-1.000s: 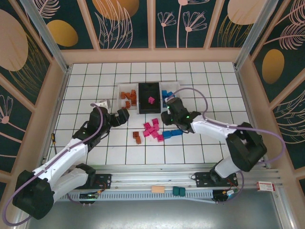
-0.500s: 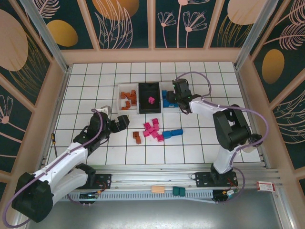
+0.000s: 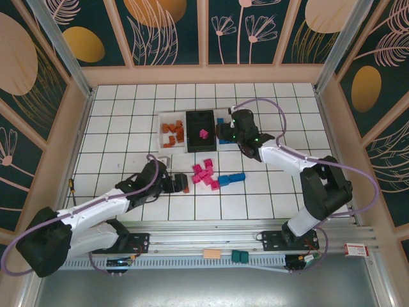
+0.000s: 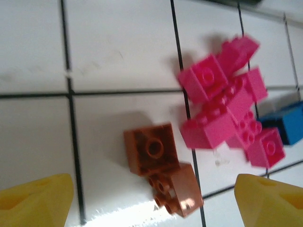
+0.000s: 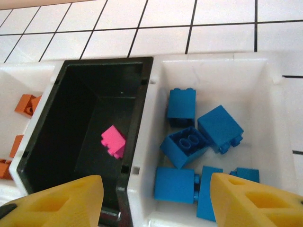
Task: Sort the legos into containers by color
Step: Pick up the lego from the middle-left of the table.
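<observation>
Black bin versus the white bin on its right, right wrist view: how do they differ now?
The black bin holds a single pink brick; the white bin holds several blue bricks. The black bin's floor is mostly bare; much of the white bin's is covered. The black bin's walls are dark, the white bin's pale. Both are rectangular, open-topped and joined side by side.

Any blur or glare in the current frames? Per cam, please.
Left wrist: soft all over, looks like motion blur; pink bricks smeared, glare streak on the tile beside the brown bricks. Right wrist: sharp; black bin interior dark, but the pink brick reads fine. Top: sharp, evenly lit.
</observation>
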### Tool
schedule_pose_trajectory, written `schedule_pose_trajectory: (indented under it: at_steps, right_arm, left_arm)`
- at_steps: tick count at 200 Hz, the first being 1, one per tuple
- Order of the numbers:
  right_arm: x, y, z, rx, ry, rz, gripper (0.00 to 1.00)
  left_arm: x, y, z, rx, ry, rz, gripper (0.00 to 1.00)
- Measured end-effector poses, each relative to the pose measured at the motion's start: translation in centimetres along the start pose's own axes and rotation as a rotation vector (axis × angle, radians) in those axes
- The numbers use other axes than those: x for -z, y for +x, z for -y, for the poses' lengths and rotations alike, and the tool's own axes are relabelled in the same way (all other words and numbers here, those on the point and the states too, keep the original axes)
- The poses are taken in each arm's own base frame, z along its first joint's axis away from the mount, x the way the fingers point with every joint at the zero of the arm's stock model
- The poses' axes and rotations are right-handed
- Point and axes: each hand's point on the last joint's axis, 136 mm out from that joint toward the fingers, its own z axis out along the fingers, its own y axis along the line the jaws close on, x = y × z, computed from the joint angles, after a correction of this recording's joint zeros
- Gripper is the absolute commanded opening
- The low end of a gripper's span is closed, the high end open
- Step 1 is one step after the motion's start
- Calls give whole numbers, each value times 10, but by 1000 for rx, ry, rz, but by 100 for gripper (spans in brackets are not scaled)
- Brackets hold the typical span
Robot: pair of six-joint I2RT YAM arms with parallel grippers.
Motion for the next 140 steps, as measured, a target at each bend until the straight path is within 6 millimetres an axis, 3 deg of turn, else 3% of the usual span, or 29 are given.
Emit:
schedule_pose_trajectory:
  at_steps: [26, 46, 90, 140]
  right_arm:
    - [5, 6, 3, -6, 2, -7, 62]
    - [7, 10, 4, -13, 3, -9, 62]
    - [21, 3, 2, -17, -10, 22, 62]
    - [32, 6, 0, -16, -23, 35, 62]
  left_arm:
    - [-13, 30, 8, -71, -25, -83, 86]
    - [-20, 39, 9, -100, -59, -105, 80]
    - [-31, 30, 5, -116, -132, -70, 64]
    - [-43, 21, 14, -136, -139, -57, 34]
